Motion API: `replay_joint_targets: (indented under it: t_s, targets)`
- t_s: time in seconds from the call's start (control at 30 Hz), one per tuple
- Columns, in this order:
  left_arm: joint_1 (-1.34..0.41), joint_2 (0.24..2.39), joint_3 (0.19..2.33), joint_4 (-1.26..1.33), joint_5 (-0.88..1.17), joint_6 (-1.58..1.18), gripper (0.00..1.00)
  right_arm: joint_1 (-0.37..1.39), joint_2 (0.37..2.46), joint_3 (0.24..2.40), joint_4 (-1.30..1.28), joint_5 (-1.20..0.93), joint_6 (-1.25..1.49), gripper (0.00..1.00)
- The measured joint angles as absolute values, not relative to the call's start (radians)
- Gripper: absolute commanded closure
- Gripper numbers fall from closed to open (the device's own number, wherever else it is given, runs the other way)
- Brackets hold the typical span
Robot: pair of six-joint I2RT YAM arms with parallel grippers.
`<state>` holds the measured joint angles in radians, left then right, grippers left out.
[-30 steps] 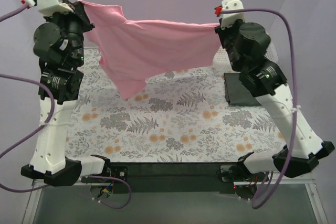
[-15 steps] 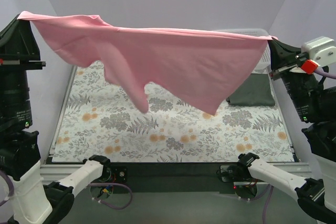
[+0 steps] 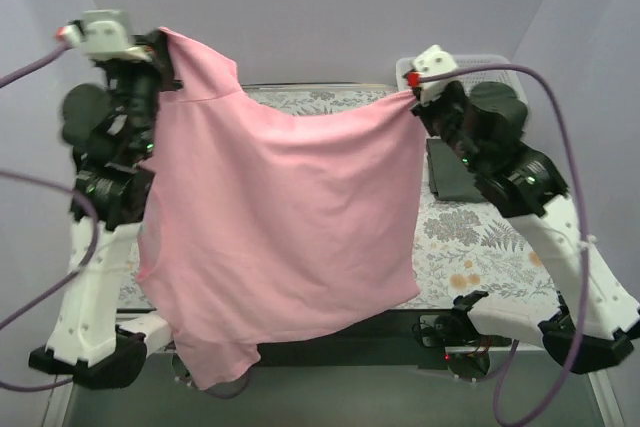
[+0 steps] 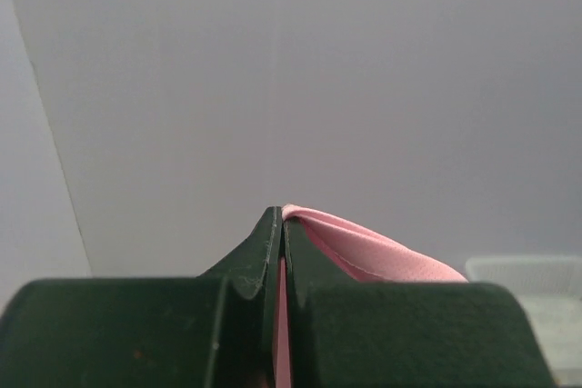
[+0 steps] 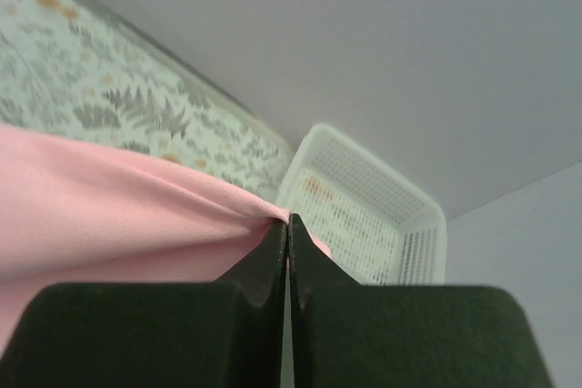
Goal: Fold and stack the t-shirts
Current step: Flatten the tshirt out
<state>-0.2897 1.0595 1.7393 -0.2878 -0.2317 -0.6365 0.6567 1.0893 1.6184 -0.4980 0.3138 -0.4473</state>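
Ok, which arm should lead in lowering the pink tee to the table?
Right, probably. The right gripper, shut on the pink tee, appears lower than the left gripper, which pinches its corner higher up; both must descend together.

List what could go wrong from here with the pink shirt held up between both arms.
The left gripper and right gripper each pinch only a thin edge of the pink t-shirt; it may slip free.
Its lower end hangs loose and uneven, covering the near edge of the table in the top view; it may catch there or land bunched.
The dark green t-shirt lies folded just under the right arm; a sweep could disturb it.
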Motion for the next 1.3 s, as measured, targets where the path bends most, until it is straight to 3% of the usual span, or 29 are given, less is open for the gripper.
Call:
replay_joint_targets:
  t_s: [0.27,0.57,0.73,1.3]
  targets:
    - [-0.275,1.536,1.349,-0.095,-0.242,-0.617,1.0,0.512,1.501,1.417,-0.405,0.287,-0.477,0.99]
    - [-0.231,1.965,1.346,0.054,-0.244,-0.627,1.0,0.435,1.973,1.462,-0.288,0.327,-0.563,0.99]
    - [-0.207,2.05,1.393,0.138,-0.236,-0.628,1.0,0.409,2.086,1.541,-0.229,0.364,-0.611,0.99]
    - [-0.147,2.07,1.402,0.22,-0.216,-0.636,1.0,0.327,2.156,1.672,-0.072,0.359,-0.629,0.99]
